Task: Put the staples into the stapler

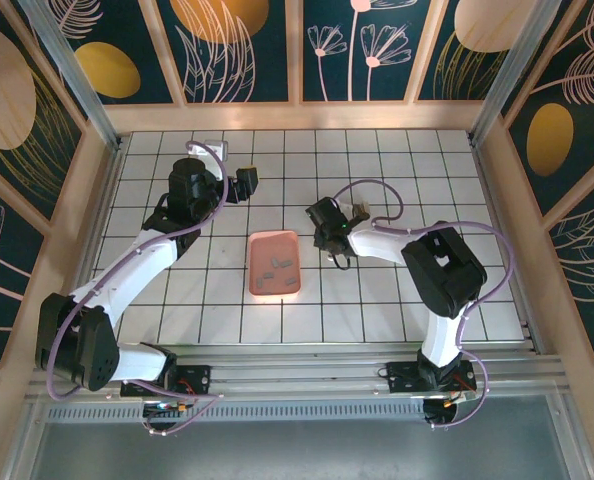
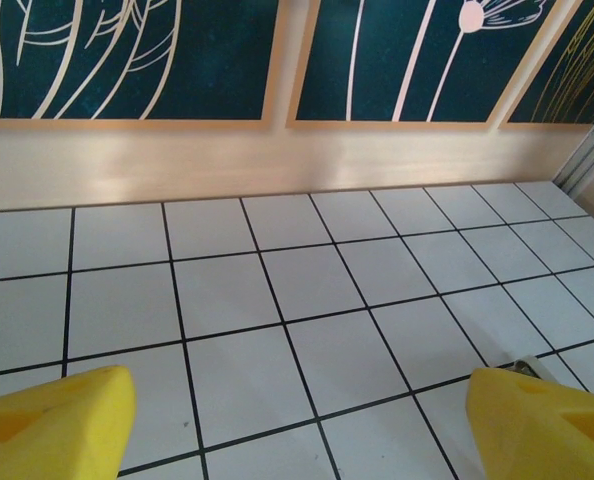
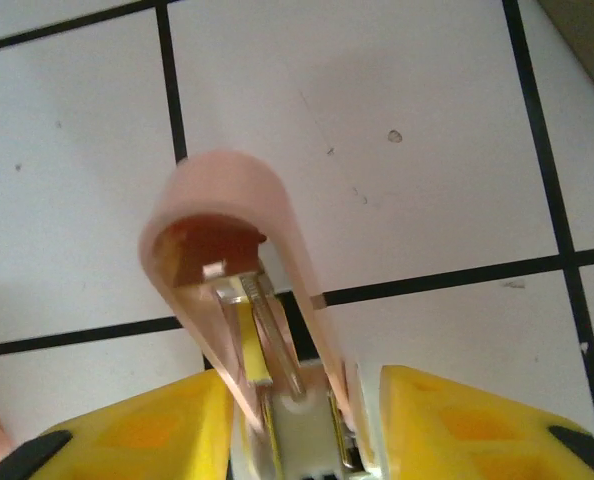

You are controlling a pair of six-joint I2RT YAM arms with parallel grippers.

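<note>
– Which step?
– Stapler (image 3: 262,310) lid-up between right pincer (image 3: 302,420) fingers, grip unclear. Left pincer (image 2: 302,420) wide apart, empty.
– Next?
– Probably picking staples (image 1: 282,260) from the tray (image 1: 275,243).

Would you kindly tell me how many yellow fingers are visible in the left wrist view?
2: one finger in the bottom-left corner, a second finger in the bottom-right corner, set wide apart above the tiled table. Nothing hides either.
</note>
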